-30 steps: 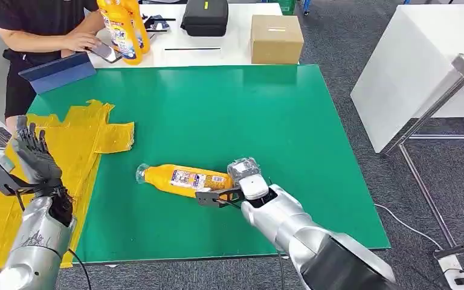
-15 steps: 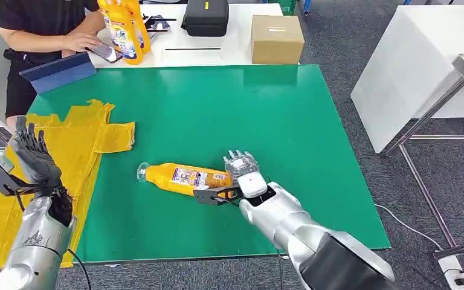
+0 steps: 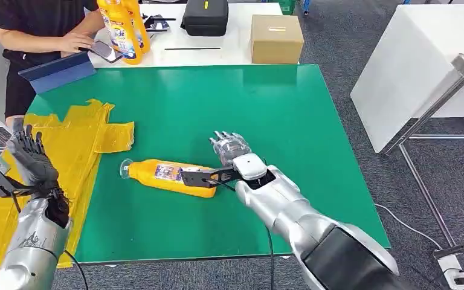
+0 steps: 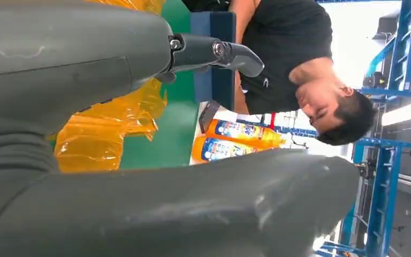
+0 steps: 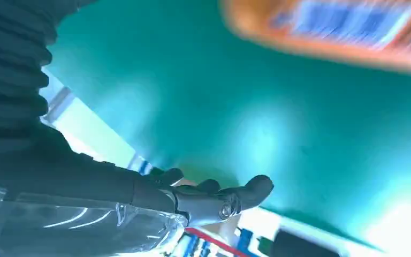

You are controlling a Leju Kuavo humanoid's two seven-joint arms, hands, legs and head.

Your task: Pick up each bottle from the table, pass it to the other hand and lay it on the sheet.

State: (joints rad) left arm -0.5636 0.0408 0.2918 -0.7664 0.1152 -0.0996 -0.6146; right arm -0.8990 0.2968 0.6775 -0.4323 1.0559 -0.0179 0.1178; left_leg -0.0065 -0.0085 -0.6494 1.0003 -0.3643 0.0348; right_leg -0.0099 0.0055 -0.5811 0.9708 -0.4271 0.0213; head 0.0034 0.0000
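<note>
Head view shows the right hand (image 3: 232,158), fingers spread and empty, just beside the base of the orange bottle (image 3: 168,177), whose long axis runs away toward the left hand (image 3: 31,161), itself open.

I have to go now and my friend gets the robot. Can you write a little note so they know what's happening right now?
Right hand: open, fingers spread, at the base end of the orange bottle, which lies on its side on the green mat. It is not gripping it.
Left hand: open, raised over the yellow sheet, holding nothing.
Two more bottles stand on the white table at the back, near a person.
Done: nothing is on the sheet.
Left: grip the bottle, pass it to the left hand, lay it on the sheet, then do the others.
</note>
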